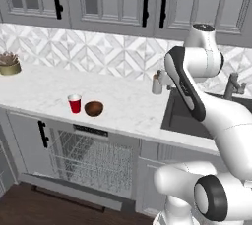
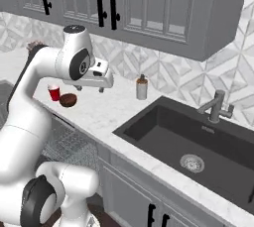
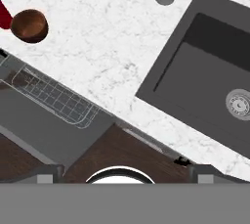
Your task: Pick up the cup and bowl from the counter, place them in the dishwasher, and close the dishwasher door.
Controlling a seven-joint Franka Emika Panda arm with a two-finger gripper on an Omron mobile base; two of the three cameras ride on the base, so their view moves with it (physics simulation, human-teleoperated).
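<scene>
The red cup (image 1: 74, 104) stands upright on the white marble counter (image 1: 39, 89), with the dark-brown bowl (image 1: 93, 108) just right of it. Both sit above the dishwasher (image 1: 93, 157), whose door (image 1: 78, 193) hangs dropped open, baring the wire rack (image 3: 53, 98). My gripper (image 2: 90, 89) hovers high over the counter between the bowl (image 2: 68, 100) and the sink, open and holding nothing. In the hand view the bowl (image 3: 30, 26) lies at the upper left and the cup (image 3: 4, 15) is cut by the left edge.
A dark sink (image 2: 188, 141) with a grey faucet (image 2: 216, 106) is set into the counter on the right. A grey soap dispenser (image 2: 142, 88) stands at the sink's back left corner. A brass pot with a plant (image 1: 9, 64) sits far left. Wall cabinets hang overhead.
</scene>
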